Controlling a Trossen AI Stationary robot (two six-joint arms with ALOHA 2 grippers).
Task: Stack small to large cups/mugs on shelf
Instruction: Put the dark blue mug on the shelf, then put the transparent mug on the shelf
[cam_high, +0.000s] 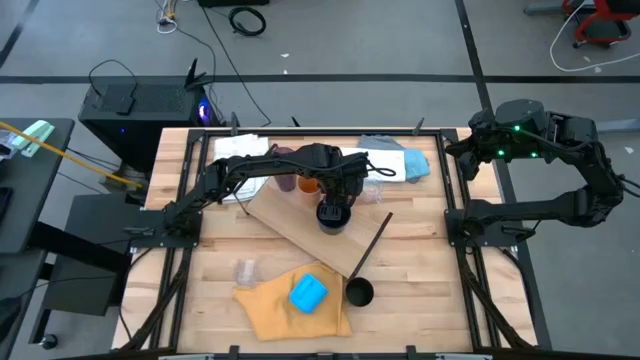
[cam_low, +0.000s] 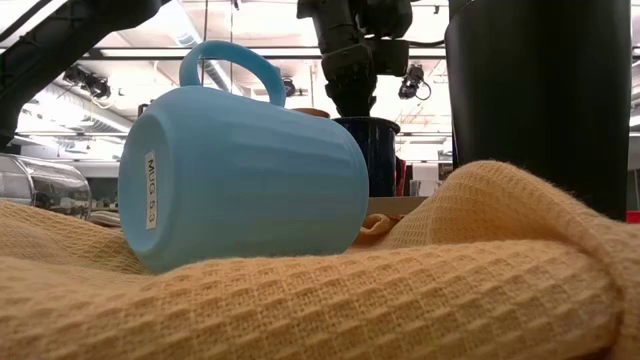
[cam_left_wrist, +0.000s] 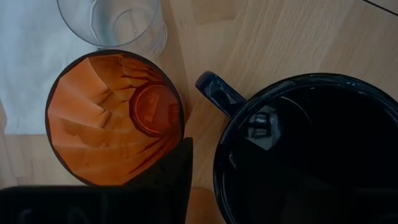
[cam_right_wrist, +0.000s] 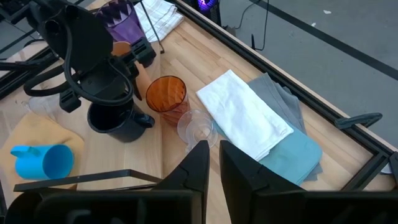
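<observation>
- Clearly, the left gripper hangs over the navy mug, which stands upright on the shelf, a flat light-wood board lying askew on the slatted counter; I cannot tell whether its fingers are spread or pinching the rim.
- Going left to right on the near side: a clear glass lies on bare wood, then the bright blue mug lies on its side on a mustard waffle-weave cloth, then the black cup stands upright beside the cloth.
- At the far side, the purple tumbler, the amber ribbed cup and 1 more clear glass crowd just beside the navy mug, with folded white and blue cloths to their right.
- Risk 1: the amber cup sits so near the navy mug's handle that a sideways move could tip it, as it is light and faceted.
- Risk 2: the navy mug looks glossy and heavy, so a grip on 1 wall could slip or tilt.
- Risk 3: the blue mug is round and ribbed on soft cloth, so it may roll when touched.
- The right gripper waits well off at the counter's right, fingers parted by a narrow gap.
</observation>
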